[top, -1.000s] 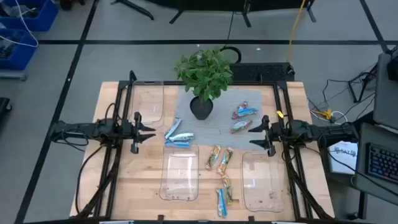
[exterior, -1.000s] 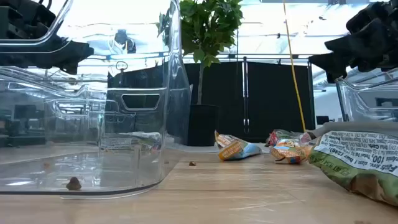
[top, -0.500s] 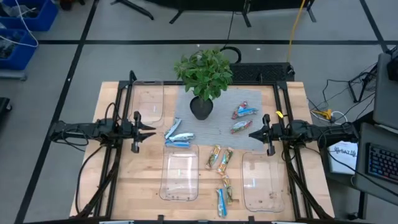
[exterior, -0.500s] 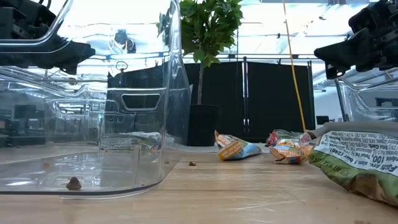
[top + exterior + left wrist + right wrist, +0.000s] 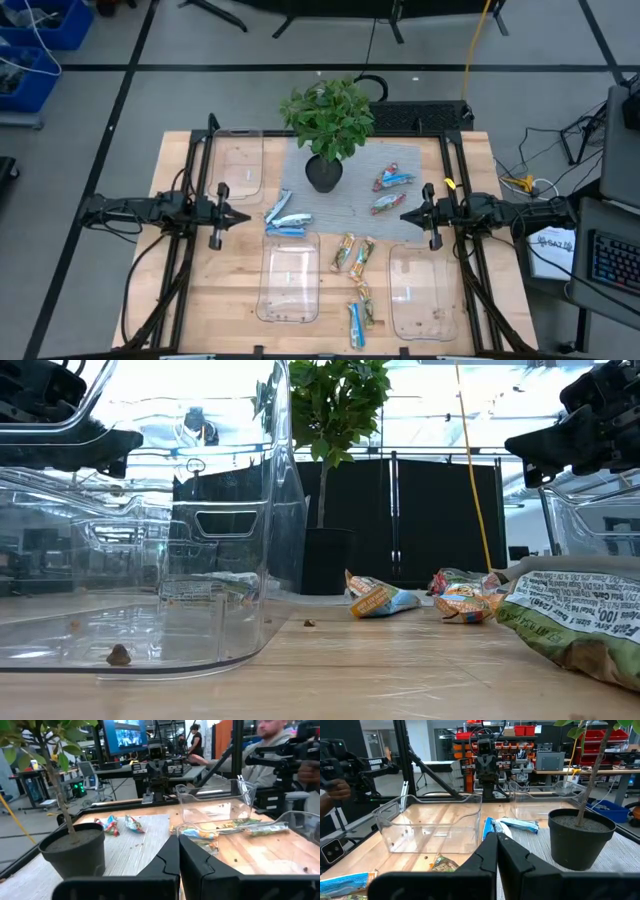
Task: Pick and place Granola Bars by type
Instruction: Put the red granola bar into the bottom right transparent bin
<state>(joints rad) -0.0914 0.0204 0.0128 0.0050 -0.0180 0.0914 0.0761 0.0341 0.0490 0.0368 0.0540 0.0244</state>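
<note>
**Reporter:** Foil-wrapped granola bars lie loose on the wooden counter (image 5: 180, 160), none yet in a tray. Why are they grouped that way?

**Technician:** They look laid out in rough kinds. The blue-white bars (image 5: 287, 222) sit just beside the left gripper (image 5: 232, 213). The red-blue bars (image 5: 391, 190) lie on the grey mat (image 5: 400, 160), near the right gripper (image 5: 408, 216). The green-yellow-orange bars (image 5: 353, 253) rest between the two front trays, with more bars (image 5: 359, 314) closer to the front edge. One tray per kind seems to be the plan.

**Reporter:** And the arms themselves?

**Technician:** Both hang level above the counter, one on each side, pointing inward. Each wrist camera shows its own two fingers pressed together on nothing. Neither arm holds a bar, so the sorting appears to be at its very start.

**Reporter:** How much room is there to move?

**Technician:** The middle is crowded. The potted plant (image 5: 330, 125) stands at the back centre, leaves spreading over the mat, and likely has to be skirted. The back-left tray (image 5: 238, 165) sits beside the left arm. The front-middle tray (image 5: 288, 281) and front-right tray (image 5: 417, 290) stand close to the front edge. Open wood shows mainly at the front left corner and along the right side. The bars nearest the front edge leave little margin if nudged.
</note>
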